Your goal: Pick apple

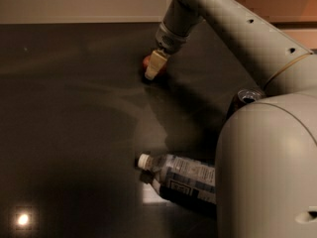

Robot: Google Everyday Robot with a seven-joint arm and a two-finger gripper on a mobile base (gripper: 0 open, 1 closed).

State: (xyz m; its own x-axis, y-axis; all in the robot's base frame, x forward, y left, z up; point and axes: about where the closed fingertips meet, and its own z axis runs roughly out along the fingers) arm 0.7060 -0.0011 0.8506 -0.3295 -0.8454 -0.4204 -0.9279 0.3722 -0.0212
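Note:
The apple point(146, 61) is a small red fruit on the dark table top point(74, 108) at the upper middle. Only its left edge and a sliver of its right side show. My gripper point(153, 67) reaches down from the upper right on the grey arm point(233, 29) and sits right at the apple, covering most of it from this view. I cannot tell from this view whether it is holding the apple.
A clear plastic bottle point(181, 175) with a white cap lies on its side at the lower middle. A dark can point(246, 97) stands at the right, partly behind the robot's large grey body point(270, 167). A wall point(74, 4) borders the table's far edge.

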